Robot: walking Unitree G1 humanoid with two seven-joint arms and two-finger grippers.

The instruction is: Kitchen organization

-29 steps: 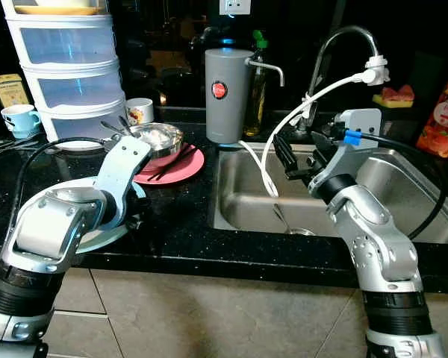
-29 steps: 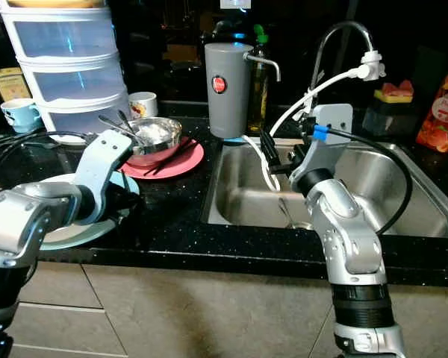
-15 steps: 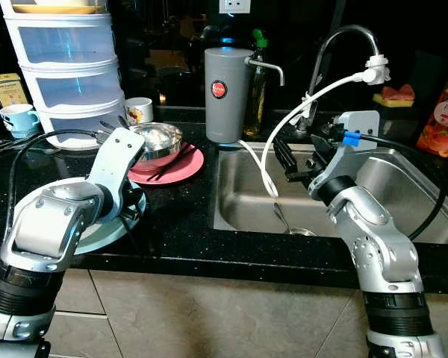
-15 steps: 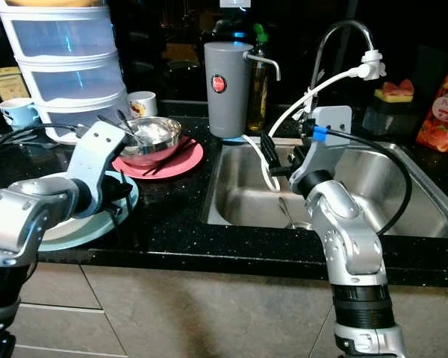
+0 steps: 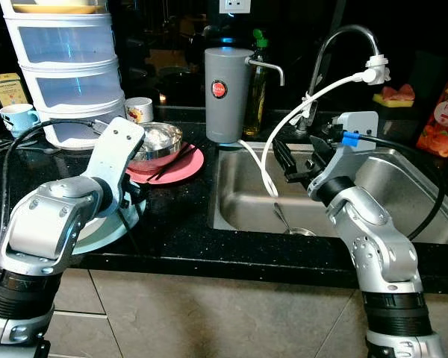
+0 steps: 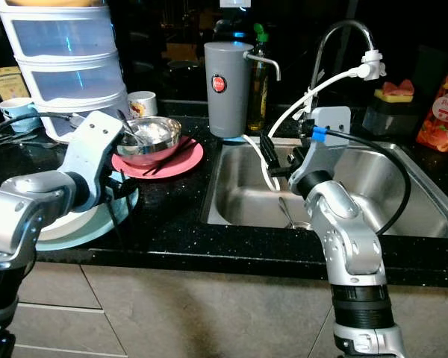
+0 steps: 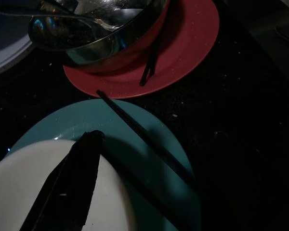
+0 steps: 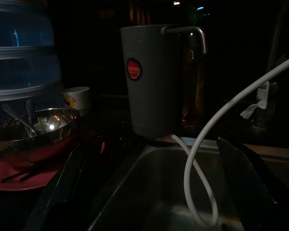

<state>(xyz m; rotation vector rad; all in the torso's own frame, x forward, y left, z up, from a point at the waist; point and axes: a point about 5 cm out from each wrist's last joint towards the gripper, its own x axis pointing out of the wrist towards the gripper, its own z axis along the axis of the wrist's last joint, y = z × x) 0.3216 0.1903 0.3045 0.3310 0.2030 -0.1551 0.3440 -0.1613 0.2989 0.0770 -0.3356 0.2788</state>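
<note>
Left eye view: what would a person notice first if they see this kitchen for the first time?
Probably the red plate on the dark counter, with a steel bowl on it, just behind the left gripper. That gripper hangs over a white plate stacked on a teal plate. The right gripper reaches over the steel sink, near a tall grey water filter.

On the desk (image 5: pixel 179 231) there are three plates: one pink plate (image 5: pixel 183 164), one teal plate (image 5: pixel 112 227) and one white plate (image 7: pixel 33 192) stacked on the teal one. One steel bowl (image 5: pixel 158 140) sits on the pink plate. Two cups stand at the back: one blue cup (image 5: pixel 19 118) and one white cup (image 5: pixel 140 110). There is one stack of three plastic drawers (image 5: pixel 67 67), one grey water dispenser (image 5: pixel 228 93), one sink (image 5: pixel 246 194), one tap (image 5: pixel 343 45), one white hose (image 5: pixel 313 101), and one spoon (image 5: pixel 282 220) in the sink.
</note>
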